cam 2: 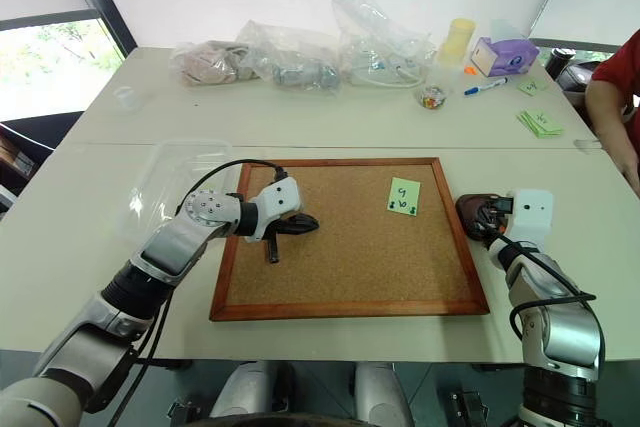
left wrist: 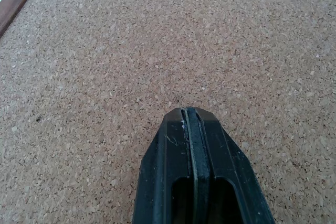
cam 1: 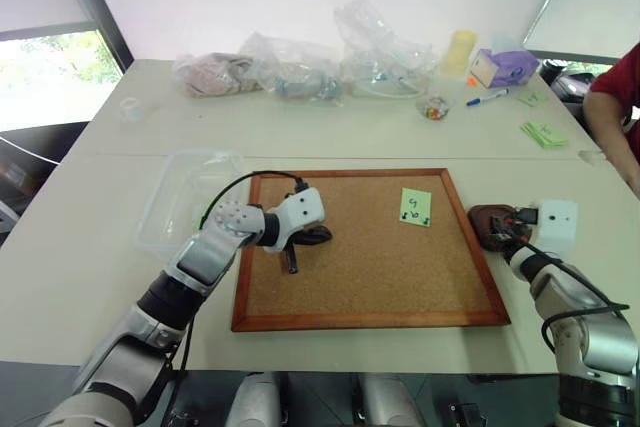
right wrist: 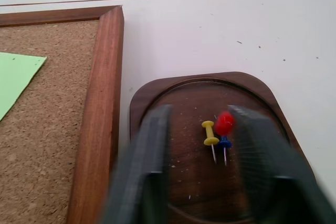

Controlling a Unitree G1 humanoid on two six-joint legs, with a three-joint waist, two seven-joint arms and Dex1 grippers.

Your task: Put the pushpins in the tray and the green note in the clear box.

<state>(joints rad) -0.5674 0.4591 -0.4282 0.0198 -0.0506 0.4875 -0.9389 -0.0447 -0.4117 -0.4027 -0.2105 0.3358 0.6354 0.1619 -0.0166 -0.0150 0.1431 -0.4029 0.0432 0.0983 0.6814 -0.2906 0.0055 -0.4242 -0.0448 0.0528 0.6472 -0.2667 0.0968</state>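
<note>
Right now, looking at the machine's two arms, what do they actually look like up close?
Both arms are built of silver-grey metal segments joined by black sections, with a loose black cable looping along each. The left arm ends in a white wrist block carrying a black two-fingered end effector. The right arm carries a similar white block and black end effector, its fingers flat and slab-like.

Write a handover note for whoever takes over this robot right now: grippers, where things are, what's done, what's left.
Left gripper: shut, empty, tip over the cork board.
Right gripper: open, over the tray, holding nothing.
Pushpins: yellow, red and blue ones lie in the tray, right of the board.
Green note: lying on the cork, upper right part.
Clear box: left of the board.
Done: three pins are in the tray.
Left: move the note's two pins into the tray and the note into the box.
</note>
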